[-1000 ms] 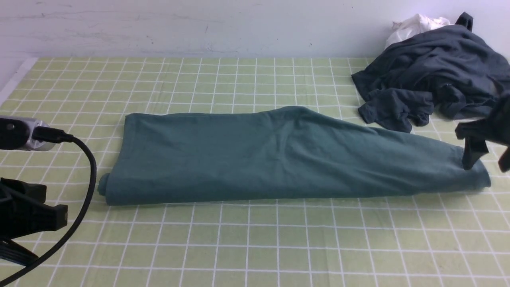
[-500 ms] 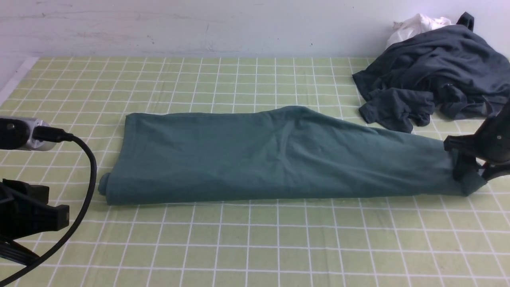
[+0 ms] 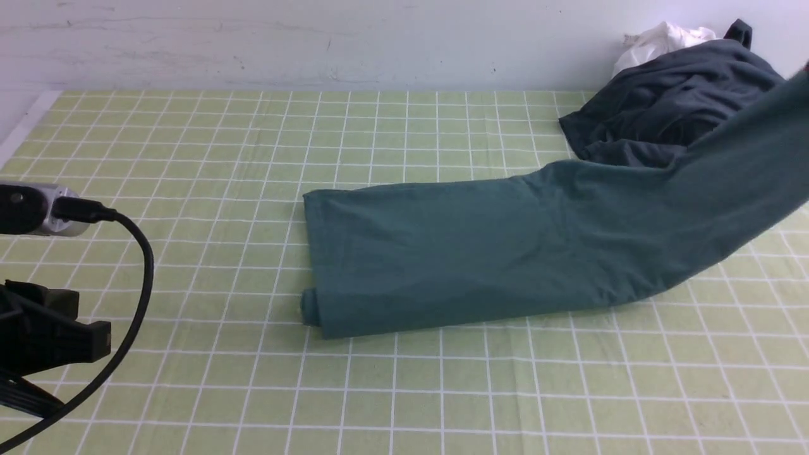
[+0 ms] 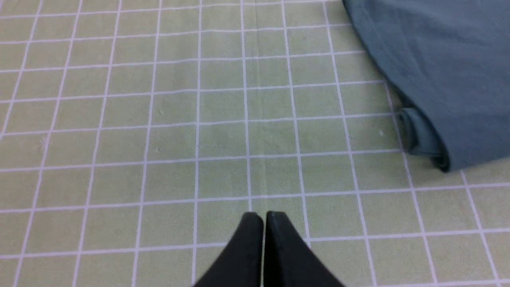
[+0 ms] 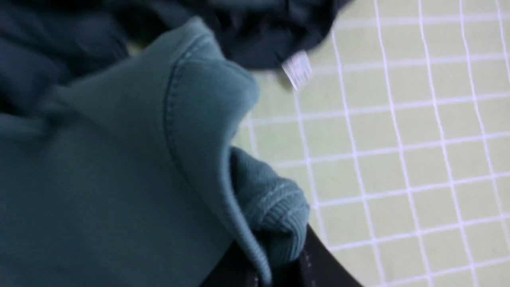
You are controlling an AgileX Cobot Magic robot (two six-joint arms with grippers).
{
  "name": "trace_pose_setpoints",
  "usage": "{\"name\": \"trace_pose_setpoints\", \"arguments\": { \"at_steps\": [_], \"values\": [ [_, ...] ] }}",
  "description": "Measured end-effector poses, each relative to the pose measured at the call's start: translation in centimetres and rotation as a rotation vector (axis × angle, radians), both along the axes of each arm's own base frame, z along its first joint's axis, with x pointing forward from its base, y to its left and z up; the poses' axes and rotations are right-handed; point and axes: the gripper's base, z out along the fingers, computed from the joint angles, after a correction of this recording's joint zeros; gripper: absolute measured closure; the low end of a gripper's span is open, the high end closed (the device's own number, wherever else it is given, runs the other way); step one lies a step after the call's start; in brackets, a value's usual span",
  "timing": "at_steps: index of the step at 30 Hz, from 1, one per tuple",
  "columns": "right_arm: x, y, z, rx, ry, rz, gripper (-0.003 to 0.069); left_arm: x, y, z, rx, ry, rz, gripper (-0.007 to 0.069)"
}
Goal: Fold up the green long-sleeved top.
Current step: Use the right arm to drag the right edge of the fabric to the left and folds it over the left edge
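One end of the top (image 3: 480,253) is now lifted, clamped in the right gripper (image 5: 287,271), its body dragged toward it, starting the fold.

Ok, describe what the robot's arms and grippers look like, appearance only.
Left gripper: two matte black fingers tapering to narrow tips. Left arm: a black angular body, with a silver-and-black cylindrical module feeding a thick black cable. Right gripper: only a sliver of black shows, the green top covering the rest. No markings are legible.
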Motion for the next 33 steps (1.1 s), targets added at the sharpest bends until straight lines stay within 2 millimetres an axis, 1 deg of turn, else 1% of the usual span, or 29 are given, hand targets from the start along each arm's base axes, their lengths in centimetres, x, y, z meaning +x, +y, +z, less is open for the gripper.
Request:
{"name": "trace_pose_setpoints", "arguments": {
  "at_steps": [2, 3, 4, 5, 6, 7, 9, 10, 11, 12, 13, 14, 17, 19, 20, 21, 22, 24, 25, 26, 27, 30, 32, 33],
  "values": [
    [-0.3, 2.4, 2.0, 0.115, -0.066, 0.072, 0.0614, 0.0, 0.0, 0.0, 0.0, -0.001, 0.0, 0.0629],
    [-0.3, 3.9, 2.4, 0.173, -0.085, 0.124, 0.0614, 0.0, 0.0, 0.0, 0.0, -0.001, 0.0, 0.0629],
    [-0.3, 6.0, 2.7, 0.237, -0.095, 0.197, 0.0614, 0.0, 0.0, 0.0, 0.0, -0.001, 0.0, 0.0629],
    [-0.2, 7.5, 2.6, 0.271, -0.093, 0.256, 0.0614, 0.0, 0.0, 0.0, 0.0, -0.001, 0.0, 0.0629],
    [-0.2, 9.6, 2.4, 0.314, -0.084, 0.321, 0.0614, 0.0, 0.0, 0.0, 0.0, -0.002, 0.0, 0.0629],
    [-0.2, 10.9, 2.1, 0.332, -0.075, 0.368, 0.0614, 0.0, 0.0, 0.0, 0.0, -0.002, 0.0, 0.0629],
    [-0.2, 15.2, 1.0, 0.388, -0.037, 0.508, 0.0614, 0.0, 0.0, 0.0, 0.0, -0.002, 0.0, 0.0629],
    [-0.2, 17.7, 0.1, 0.416, -0.009, 0.583, 0.0614, 0.0, 0.0, 0.0, 0.0, -0.002, 0.0, 0.0629],
    [-0.1, 19.0, -0.6, 0.431, 0.006, 0.624, 0.0614, 0.0, 0.0, 0.0, 0.0, -0.002, 0.0, 0.0629],
    [-0.1, 21.3, -1.6, 0.443, 0.016, 0.69, 0.0614, 0.0, 0.0, 0.0, 0.0, -0.002, 0.0, 0.0629],
    [0.2, 23.2, -2.7, 0.459, 0.021, 0.733, 0.0614, 0.0, 0.0, 0.0, 0.0, -0.002, 0.0, 0.0629],
    [0.5, 24.8, -3.8, 0.475, 0.021, 0.764, 0.0614, 0.0, 0.0, 0.0, 0.0, -0.002, 0.0, 0.0629],
    [1.5, 28.8, -7.7, 0.552, 0.023, 0.792, 0.0601, 0.0, 0.0, 0.0, 0.0, -0.002, 0.0, 0.0629],
    [2.0, 30.3, -9.7, 0.618, 0.028, 0.784, 0.0572, 0.0, 0.0, 0.0, 0.0, -0.002, 0.0, 0.0629],
    [2.3, 31.1, -10.7, 0.663, 0.029, 0.781, 0.0539, 0.0, 0.0, 0.0, 0.0, -0.002, 0.0, 0.0629],
    [2.4, 31.4, -11.2, 0.686, 0.031, 0.781, 0.0519, 0.0, 0.0, 0.0, 0.0, -0.002, 0.0, 0.0629],
    [2.5, 31.8, -11.7, 0.72, 0.027, 0.782, 0.0484, 0.0, 0.0, 0.0, 0.0, -0.002, 0.0, 0.0629],
    [2.5, 32.5, -11.8, 0.764, 0.008, 0.799, 0.0403, 0.0, 0.0, 0.0, 0.0, -0.002, 0.0, 0.0629],
    [2.5, 32.5, -11.8, 0.769, 0.003, 0.803, 0.0396, 0.0, 0.0, 0.0, 0.0, -0.002, 0.0, 0.0629],
    [2.5, 32.7, -11.5, 0.778, -0.014, 0.826, 0.0352, 0.0, 0.0, 0.0, 0.0, -0.002, 0.0, 0.0629],
    [2.5, 32.7, -11.4, 0.779, -0.025, 0.835, 0.0336, 0.0, 0.0, 0.0, 0.0, -0.002, 0.0, 0.0629],
    [2.6, 32.6, -11.4, 0.754, -0.035, 0.849, 0.033, 0.0, 0.0, 0.0, 0.0, -0.002, 0.0, 0.0629],
    [2.6, 32.6, -12.2, 0.724, -0.01, 0.862, 0.0365, 0.0, 0.0, 0.0, 0.0, -0.002, 0.0, 0.0629],
    [2.6, 32.6, -12.4, 0.719, -0.005, 0.864, 0.037, 0.0, 0.0, 0.0, 0.0, -0.002, 0.0, 0.0629]
  ]
}}
